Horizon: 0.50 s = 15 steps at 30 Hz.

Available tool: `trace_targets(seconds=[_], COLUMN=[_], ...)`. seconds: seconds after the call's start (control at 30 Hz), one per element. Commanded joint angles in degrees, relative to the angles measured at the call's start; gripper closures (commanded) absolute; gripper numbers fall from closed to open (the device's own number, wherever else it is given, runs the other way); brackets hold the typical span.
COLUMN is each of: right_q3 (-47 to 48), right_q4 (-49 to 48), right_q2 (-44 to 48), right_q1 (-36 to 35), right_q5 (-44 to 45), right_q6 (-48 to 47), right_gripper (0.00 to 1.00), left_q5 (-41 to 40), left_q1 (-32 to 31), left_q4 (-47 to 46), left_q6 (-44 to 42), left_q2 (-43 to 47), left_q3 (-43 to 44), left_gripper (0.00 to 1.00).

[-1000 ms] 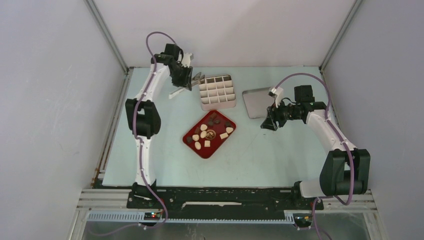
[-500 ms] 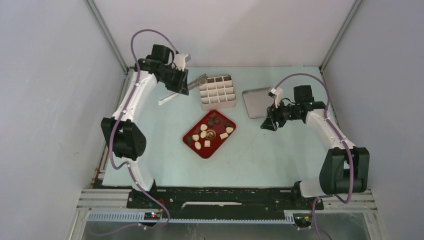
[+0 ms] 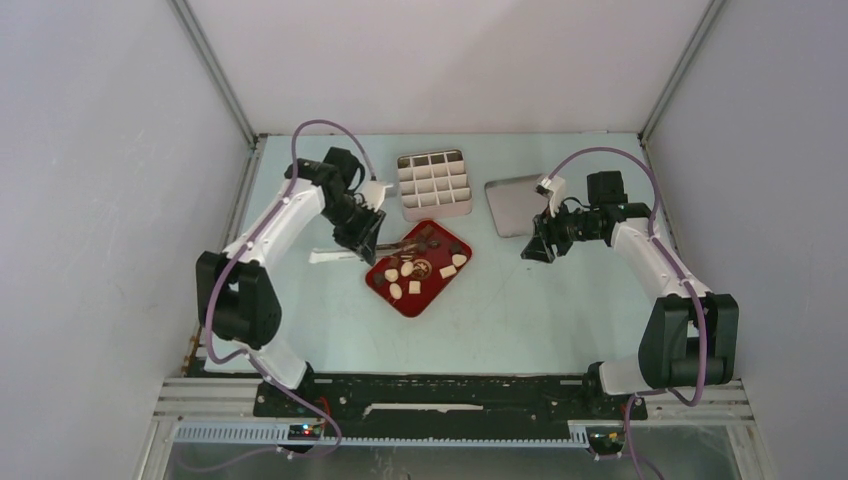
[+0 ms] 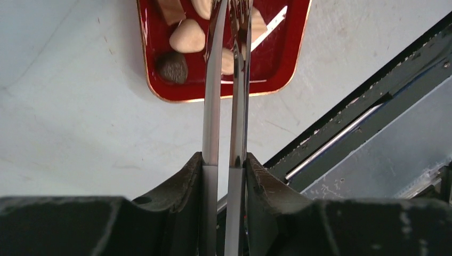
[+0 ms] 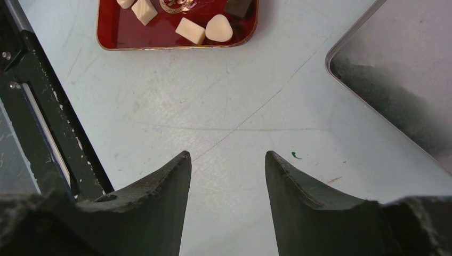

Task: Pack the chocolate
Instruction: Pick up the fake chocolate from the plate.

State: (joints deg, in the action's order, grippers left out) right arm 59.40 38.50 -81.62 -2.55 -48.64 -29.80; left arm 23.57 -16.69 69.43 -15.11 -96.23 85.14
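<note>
1. Grey walls (image 3: 100,200) enclosed one pale tabletop (image 3: 300,320).
2. The left end effector (image 4: 224,160) was closed narrowly on one pair of metal tongs (image 4: 212,80). The tong tips reached over the red tray (image 3: 432,294); whether they pinched a piece could not be told.
3. The right end effector (image 5: 228,160) hung half open and empty above bare tabletop.
4. One shallow silver tin (image 3: 515,205) lay just beyond it, and one white gridded box (image 3: 433,183) sat behind the tray.
5. The chocolate (image 3: 447,271) lay in the tray: six cream pieces and roughly five dark.
</note>
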Motion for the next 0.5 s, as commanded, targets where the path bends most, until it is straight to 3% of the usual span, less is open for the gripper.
trace_targets(seconds=[0.0,0.47], right_q3=[0.14,0.19], right_q4=[-0.09,0.24], right_q2=[-0.3,-0.28], right_q1=[-0.31,-0.57], right_q5=[-0.55,-0.14], right_q6=[-0.96,-1.36], right_gripper=[0.44,0.44], left_q5=[-1.47,-7.03], left_q1=[-0.03,-1.37], left_q4=[-0.73,-3.04], left_q6=[0.23,0.49], left_q2=[6.18,1.61], left_q3=[-2.61,0.42], left_gripper=[0.65,0.56])
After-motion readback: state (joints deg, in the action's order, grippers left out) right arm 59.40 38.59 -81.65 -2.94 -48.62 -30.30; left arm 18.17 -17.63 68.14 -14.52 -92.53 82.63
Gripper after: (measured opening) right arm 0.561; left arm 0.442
